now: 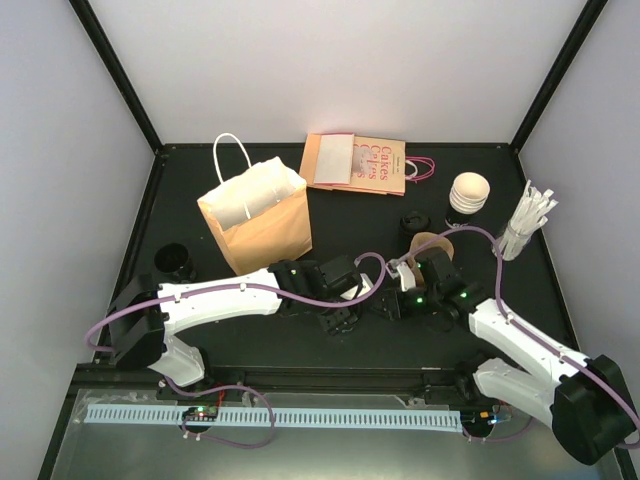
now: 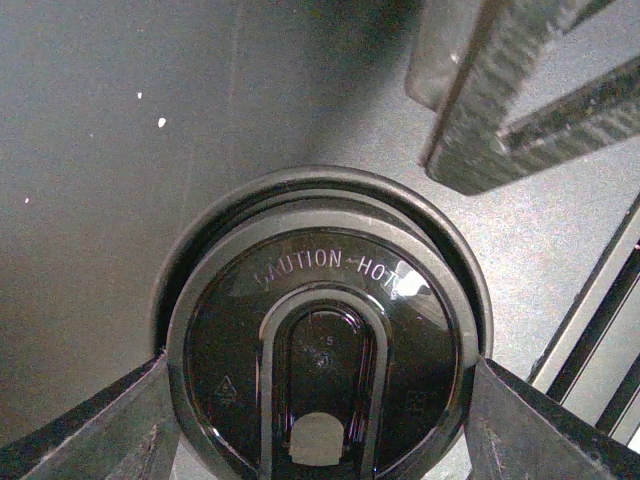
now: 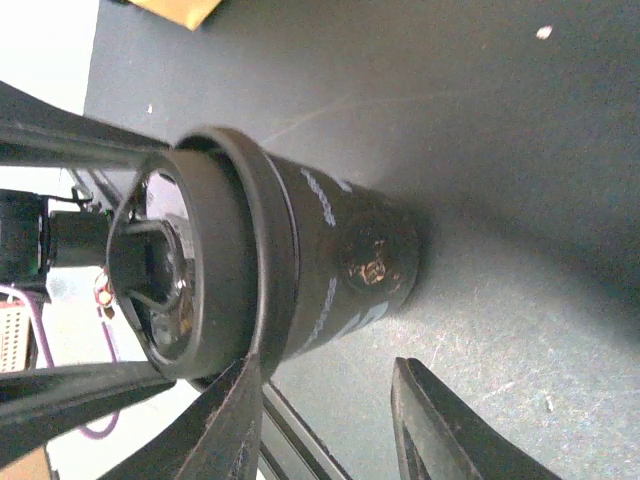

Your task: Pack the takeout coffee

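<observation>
The takeout coffee (image 3: 330, 250) is a small black paper cup with its black lid (image 2: 320, 340) on, marked "CAUTION HOT". It stands on the dark table. My left gripper (image 2: 320, 400) is above it, and its two fingers (image 2: 110, 430) press the lid's rim on either side. My right gripper (image 3: 335, 425) is open beside the cup. One of its fingers (image 3: 225, 425) is at the lid's edge and the other stands apart on the table side. In the top view both grippers, left (image 1: 350, 305) and right (image 1: 405, 295), meet at the table's middle and hide the cup.
An open brown paper bag (image 1: 255, 225) with white handles stands behind the left arm. A flat printed bag (image 1: 355, 162) lies at the back. A brown pulp carrier (image 1: 432, 245), a loose lid (image 1: 413, 220), pale cups (image 1: 470, 192), straws (image 1: 525, 225) and another black cup (image 1: 175, 260) stand around.
</observation>
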Tool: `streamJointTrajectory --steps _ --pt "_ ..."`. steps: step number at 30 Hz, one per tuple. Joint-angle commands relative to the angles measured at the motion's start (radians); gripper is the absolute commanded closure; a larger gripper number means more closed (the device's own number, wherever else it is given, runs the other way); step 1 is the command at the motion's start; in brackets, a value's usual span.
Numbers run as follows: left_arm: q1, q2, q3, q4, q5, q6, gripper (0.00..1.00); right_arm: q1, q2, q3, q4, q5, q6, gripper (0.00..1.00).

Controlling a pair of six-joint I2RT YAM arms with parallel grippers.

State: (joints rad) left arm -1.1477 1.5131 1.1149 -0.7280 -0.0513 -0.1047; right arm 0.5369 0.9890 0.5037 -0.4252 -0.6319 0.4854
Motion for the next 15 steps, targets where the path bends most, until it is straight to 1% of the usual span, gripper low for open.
streamJointTrajectory --steps 1,7,15 --pt "-0.006 0.025 0.01 -0.007 0.009 0.013 0.3 -0.006 -0.018 -0.038 0.085 -0.094 0.008 0.62" --pt "-0.006 0.025 0.011 -0.009 0.01 0.016 0.3 -0.006 0.009 -0.031 0.11 -0.138 -0.005 0.63" --pt "-0.006 0.03 0.013 -0.01 0.015 0.018 0.31 -0.005 0.059 -0.02 0.133 -0.143 -0.007 0.7"
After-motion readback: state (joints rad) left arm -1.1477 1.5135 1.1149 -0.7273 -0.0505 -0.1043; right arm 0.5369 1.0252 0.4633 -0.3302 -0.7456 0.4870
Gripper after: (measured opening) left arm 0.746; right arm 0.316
